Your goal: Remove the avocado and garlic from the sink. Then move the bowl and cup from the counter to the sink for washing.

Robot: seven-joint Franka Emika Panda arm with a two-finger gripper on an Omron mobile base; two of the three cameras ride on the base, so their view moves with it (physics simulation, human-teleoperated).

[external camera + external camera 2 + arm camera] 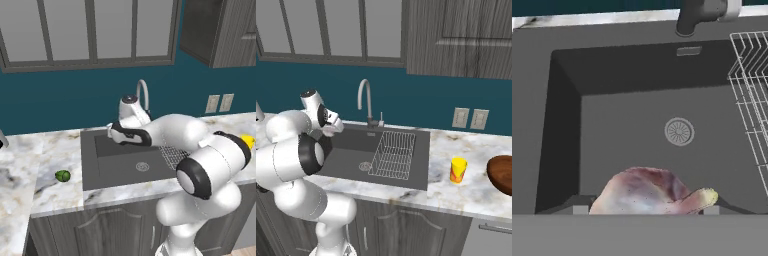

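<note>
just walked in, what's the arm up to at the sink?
The pincer is shut on the garlic, holding it above the sink basin. The avocado already lies on the counter left of the sink. The cup and the bowl sit on the counter to the right, not yet moved.

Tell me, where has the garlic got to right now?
The garlic sits between the fingers of the robot's hand, up above the sink floor, on the near side of the round drain in the hand view.
</note>
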